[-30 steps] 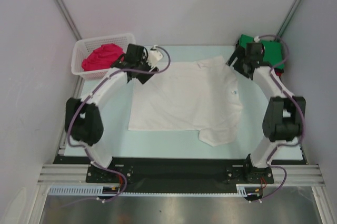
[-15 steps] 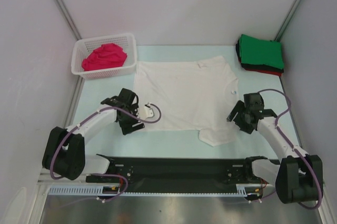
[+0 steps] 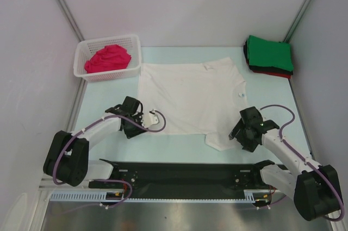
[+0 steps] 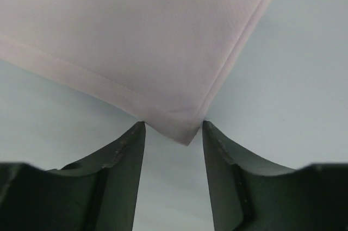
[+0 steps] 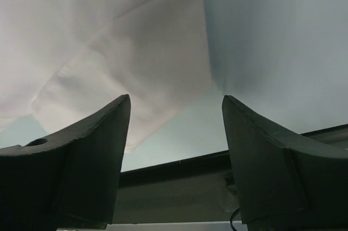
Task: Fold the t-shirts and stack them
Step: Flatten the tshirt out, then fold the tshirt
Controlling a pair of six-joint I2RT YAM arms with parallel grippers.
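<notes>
A white t-shirt [image 3: 190, 98] with a small chest mark lies spread flat on the table, one sleeve [image 3: 223, 139] sticking out at the near right. My left gripper [image 3: 132, 132] is open and low at the shirt's near left corner; that corner [image 4: 182, 128] sits just between the fingertips in the left wrist view. My right gripper [image 3: 235, 137] is open and empty beside the near sleeve [image 5: 136, 73]. A folded green t-shirt [image 3: 269, 52] tops a stack over red and dark ones at the far right. A magenta-red t-shirt [image 3: 109, 58] is crumpled in the basket.
The white plastic lattice basket [image 3: 81, 57] stands at the far left. A black rail [image 3: 179, 171] runs along the table's near edge, close under both grippers. Grey walls enclose the left, back and right sides.
My right gripper has moved nearer and leftward to the near sleeve. My left gripper has moved nearer and down, from the shirt's far left corner to its near left corner. The shirt has not moved.
</notes>
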